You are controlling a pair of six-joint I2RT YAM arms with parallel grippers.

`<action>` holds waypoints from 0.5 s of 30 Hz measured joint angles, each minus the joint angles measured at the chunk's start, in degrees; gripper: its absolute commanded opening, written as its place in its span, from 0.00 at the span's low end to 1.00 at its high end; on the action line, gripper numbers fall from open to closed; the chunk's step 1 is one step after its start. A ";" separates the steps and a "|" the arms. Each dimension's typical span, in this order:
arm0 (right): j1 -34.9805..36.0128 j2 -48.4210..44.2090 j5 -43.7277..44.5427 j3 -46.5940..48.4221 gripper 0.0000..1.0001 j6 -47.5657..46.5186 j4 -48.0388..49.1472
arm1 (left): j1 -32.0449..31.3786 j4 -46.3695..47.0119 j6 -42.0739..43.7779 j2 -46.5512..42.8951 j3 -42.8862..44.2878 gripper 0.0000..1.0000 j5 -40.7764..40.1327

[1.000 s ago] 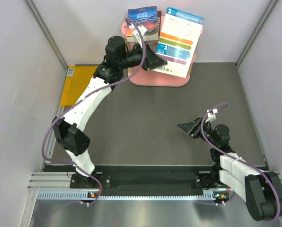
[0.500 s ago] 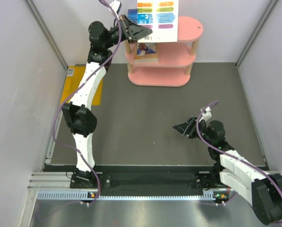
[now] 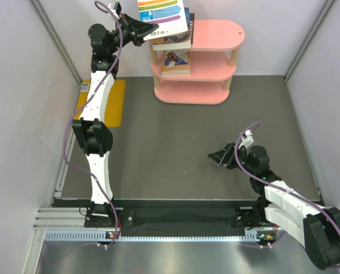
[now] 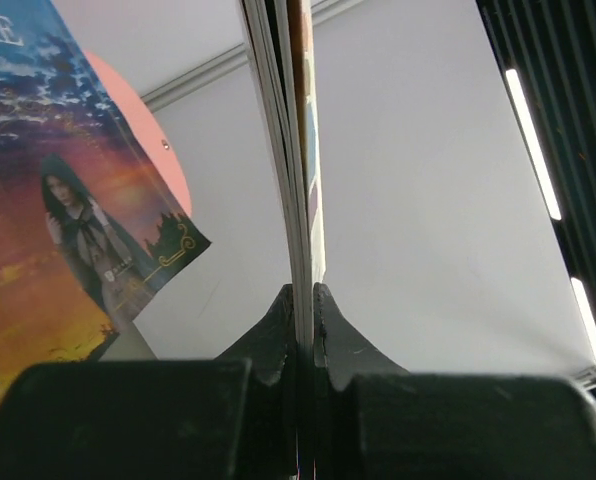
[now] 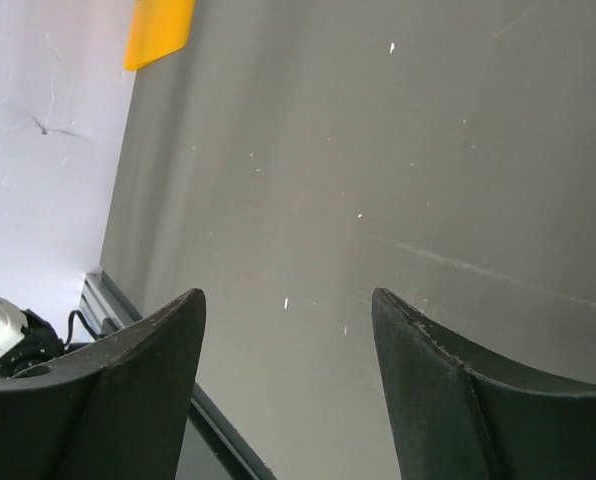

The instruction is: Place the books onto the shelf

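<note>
Each arm consisted of white link shells joined by black cylindrical joint housings, the left arm (image 3: pixel 98 108) and the right arm (image 3: pixel 284 200) being alike in build. A purple cable (image 3: pixel 65 149) ran loosely along each arm from base to wrist. The right gripper (image 3: pixel 217 156) carried matte black, wedge-shaped fingers (image 5: pixel 108 390) with smooth inner faces.

white striped book (image 3: pixel 164 11) tilts above pink shelf (image 3: pixel 215 35) holding other books (image 3: pixel 175 60).
</note>
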 measured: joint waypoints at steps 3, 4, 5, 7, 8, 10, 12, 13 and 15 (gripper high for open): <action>0.15 0.28 0.17 0.00 0.67 0.00 0.02 | 0.42 0.44 -1.68 0.39 1.70 0.02 0.11; 0.26 0.42 0.17 0.00 0.67 0.00 0.04 | 0.35 0.44 -2.14 0.63 2.08 0.02 0.28; 0.31 0.48 0.20 0.00 0.67 0.00 -0.04 | 0.26 0.42 -2.45 0.83 2.23 0.04 0.39; 0.33 0.50 0.26 0.00 0.67 0.02 -0.07 | 0.02 0.31 -2.84 1.49 2.36 0.05 0.59; 0.33 0.50 0.33 0.00 0.68 0.02 -0.07 | -0.07 0.22 -2.93 2.03 2.36 0.08 0.68; 0.33 0.50 0.39 0.00 0.67 0.02 -0.07 | -0.26 -0.13 -3.02 3.17 2.36 0.14 0.79; 0.35 0.52 0.42 0.00 0.68 0.02 -0.07 | -0.31 -0.90 -3.15 4.24 2.36 0.27 0.76; 0.37 0.52 0.42 0.00 0.67 0.02 -0.07 | -0.28 -1.16 -3.17 4.85 2.36 0.33 0.72; 0.37 0.57 0.44 0.00 0.68 0.02 -0.04 | -0.11 -1.25 -3.21 5.60 2.36 0.43 0.57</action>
